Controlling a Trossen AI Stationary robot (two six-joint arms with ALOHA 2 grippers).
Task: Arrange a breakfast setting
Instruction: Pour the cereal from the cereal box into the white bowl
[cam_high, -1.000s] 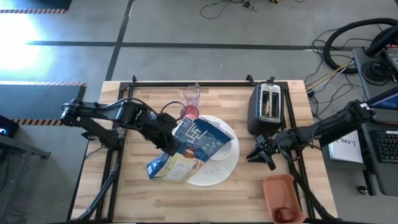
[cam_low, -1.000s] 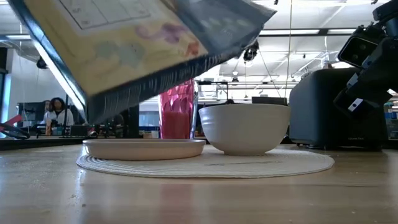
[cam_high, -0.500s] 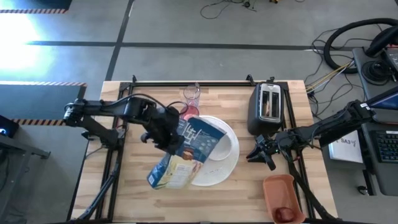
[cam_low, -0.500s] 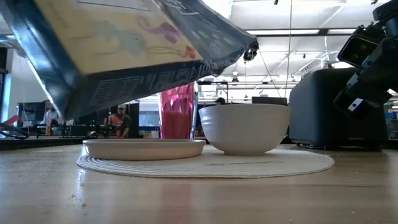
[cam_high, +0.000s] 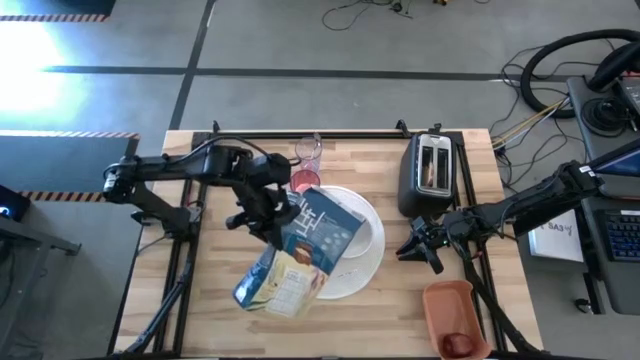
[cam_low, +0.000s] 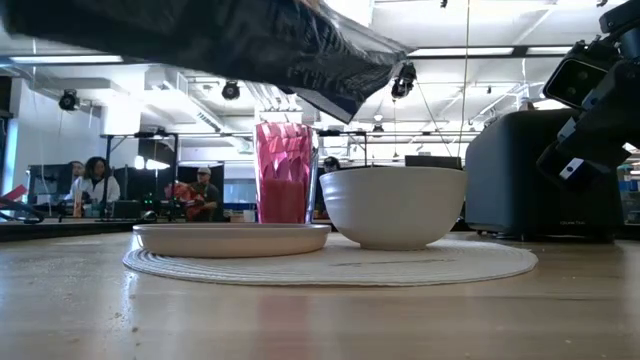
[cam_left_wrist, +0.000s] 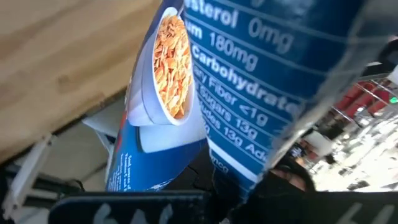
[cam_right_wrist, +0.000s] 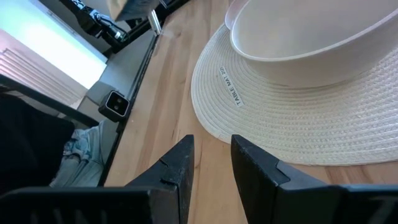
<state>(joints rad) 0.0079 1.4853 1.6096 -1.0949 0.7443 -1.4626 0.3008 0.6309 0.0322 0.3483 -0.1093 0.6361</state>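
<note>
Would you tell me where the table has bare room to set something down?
Bare wood lies along the near edge left of the orange tray, and at the far left beside the clear glass. It is crowded around the round mat, under the cereal box.

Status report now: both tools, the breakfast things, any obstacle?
Left tool shut on cereal box, box tilted over white bowl. Right tool empty, slightly open, beside toaster. Nothing blocking.

- The bowl (cam_low: 392, 206) and the small plate (cam_low: 232, 238) stand side by side on the round mat (cam_right_wrist: 323, 130).
- The tumbler (cam_low: 285, 172) is behind the plate.
- The cereal box (cam_high: 295, 250) hangs over the mat.
- The toaster (cam_high: 429, 172) is right of the mat.
- The tray (cam_high: 452, 318) lies at the front right corner.
</note>
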